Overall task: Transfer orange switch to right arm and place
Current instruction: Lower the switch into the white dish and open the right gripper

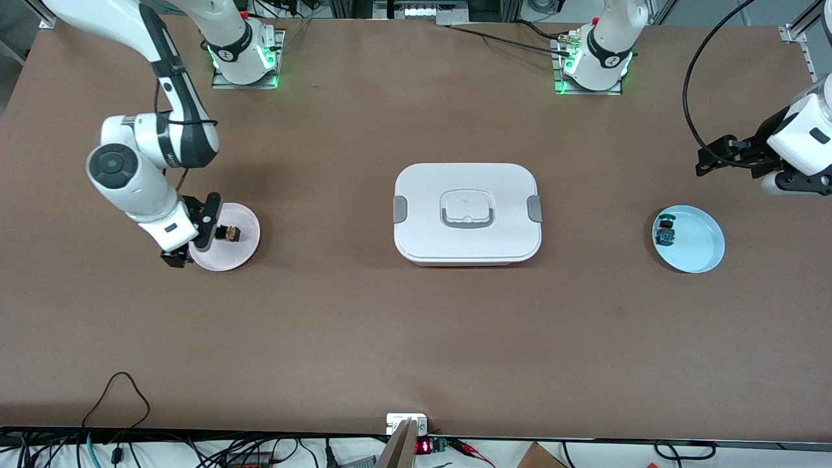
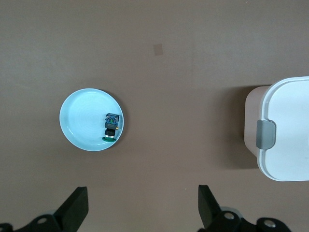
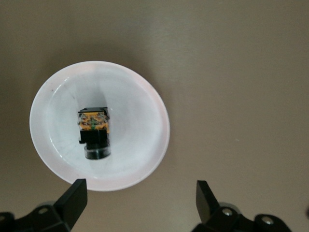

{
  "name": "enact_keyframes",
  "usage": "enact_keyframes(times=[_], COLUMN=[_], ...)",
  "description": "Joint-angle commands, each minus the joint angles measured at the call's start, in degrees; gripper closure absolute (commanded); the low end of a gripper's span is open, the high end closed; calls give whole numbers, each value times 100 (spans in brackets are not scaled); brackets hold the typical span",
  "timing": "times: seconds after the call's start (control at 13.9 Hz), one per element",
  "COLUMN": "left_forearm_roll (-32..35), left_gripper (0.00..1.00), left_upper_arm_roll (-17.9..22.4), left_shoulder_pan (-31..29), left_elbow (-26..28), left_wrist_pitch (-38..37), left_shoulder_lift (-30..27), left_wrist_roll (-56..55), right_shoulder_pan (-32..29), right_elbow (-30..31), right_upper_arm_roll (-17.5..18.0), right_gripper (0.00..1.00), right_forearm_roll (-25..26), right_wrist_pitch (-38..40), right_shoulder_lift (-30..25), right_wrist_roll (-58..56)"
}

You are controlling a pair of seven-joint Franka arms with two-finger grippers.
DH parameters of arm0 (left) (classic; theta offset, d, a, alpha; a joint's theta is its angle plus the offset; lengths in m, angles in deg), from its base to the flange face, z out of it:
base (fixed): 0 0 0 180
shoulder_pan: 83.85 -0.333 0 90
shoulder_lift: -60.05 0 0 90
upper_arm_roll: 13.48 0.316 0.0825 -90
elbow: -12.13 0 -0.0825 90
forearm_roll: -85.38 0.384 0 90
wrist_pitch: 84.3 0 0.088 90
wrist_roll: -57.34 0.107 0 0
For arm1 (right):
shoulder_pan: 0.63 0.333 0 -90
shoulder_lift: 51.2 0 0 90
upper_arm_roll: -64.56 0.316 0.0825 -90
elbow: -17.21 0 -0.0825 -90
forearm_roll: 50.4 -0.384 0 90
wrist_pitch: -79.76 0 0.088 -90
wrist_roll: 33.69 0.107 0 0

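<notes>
Visibility first: in the front view the right arm covers part of the pink plate rim, and the lower finger of the right gripper sits mostly hidden under the wrist. The left arm is cut off at the frame edge, so only its wrist and the left gripper show.

The orange switch lies on its side in the pink plate, off to one side of the right gripper, beyond the two spread fingers and apart from both. That gripper is wide open with nothing in it, moving fast well above the plate's edge.

The left gripper is also wide open and empty, up in the air over bare table near the left arm's end, waiting. Below it and a bit nearer the front camera is the blue plate with the green-and-blue switch lying against its rim.

Room-wise, lots of brown table around both plates. The only big thing is the white lidded box with grey latches in the middle, well apart from both grippers, between the two plates.
</notes>
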Motion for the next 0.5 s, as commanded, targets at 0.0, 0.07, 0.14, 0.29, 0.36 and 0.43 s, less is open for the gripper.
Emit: enact_keyframes(times=[0.0,0.07,0.14,0.29,0.36,0.43], left_forearm_roll=[-71,-63,-63,-63,-63,-63], left_gripper=[0,0,0,0,0,0], left_upper_arm_roll=[52,96,97,97,97,97], left_shoulder_pan=[-63,-89,-220,-379,-440,-476], left_elbow=[-161,-205,-275,-293,-302,-311], left_wrist_pitch=[-32,-23,-15,12,64,125], left_shoulder_lift=[52,52,52,52,52,44], left_wrist_roll=[49,49,49,67,110,250], right_shoulder_pan=[-63,-63,-63,-63,-72,-63], right_elbow=[-759,-892,-954,-1146,-1261,-1366], right_upper_arm_roll=[47,47,47,47,47,47], right_gripper=[0,0,0,0,0,0], right_forearm_roll=[-25,-42,-190,-777,-1007,-1174], right_wrist_pitch=[709,745,763,911,1078,1236], right_shoulder_lift=[-37,-115,-177,-248,-248,-248], right_wrist_roll=[335,511,695,899,960,1213])
